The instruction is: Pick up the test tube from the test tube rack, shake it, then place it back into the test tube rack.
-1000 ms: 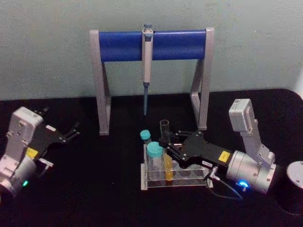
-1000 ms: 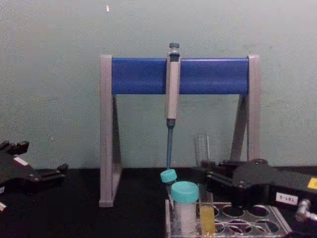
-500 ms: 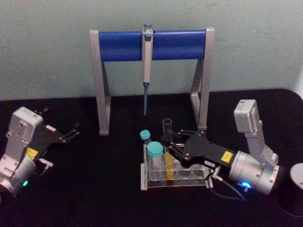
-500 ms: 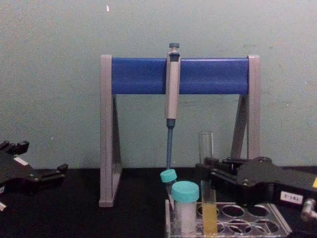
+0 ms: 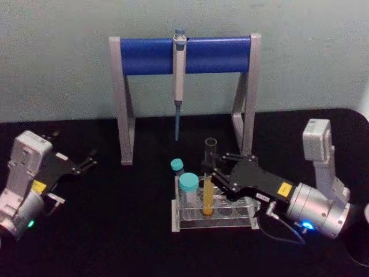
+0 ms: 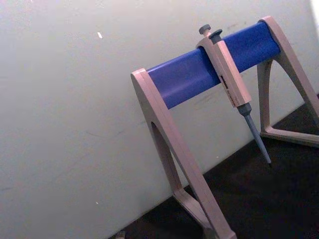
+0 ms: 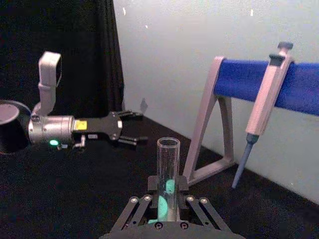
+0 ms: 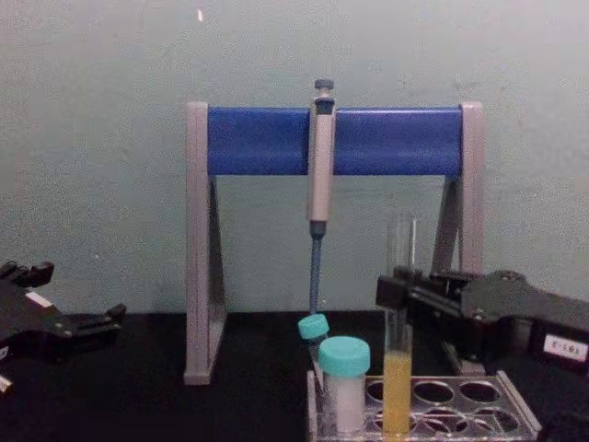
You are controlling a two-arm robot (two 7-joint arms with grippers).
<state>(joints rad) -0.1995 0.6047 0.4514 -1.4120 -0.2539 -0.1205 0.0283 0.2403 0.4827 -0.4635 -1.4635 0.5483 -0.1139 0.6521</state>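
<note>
Head view gives me the right gripper [image 5: 212,173] closed on the test tube [image 5: 207,199] at its clear upper part. That is above the yellow-orange liquid, so the grip sits clear of the test tube rack [image 5: 214,224]. The tube stands upright with its foot seemingly inside a rack hole, just beside the teal-capped tube [image 5: 188,186]; vertical keeps the uncapped liquid in. Well apart, the left gripper [image 5: 86,161] rests on the bench [image 5: 127,242], fingers spread, holding nothing — parked out of the way, I'd say.

Test tube [image 7: 168,159] partly hidden behind right gripper [image 7: 168,191]; test tube rack [image 8: 520,414] base cropped.
</note>
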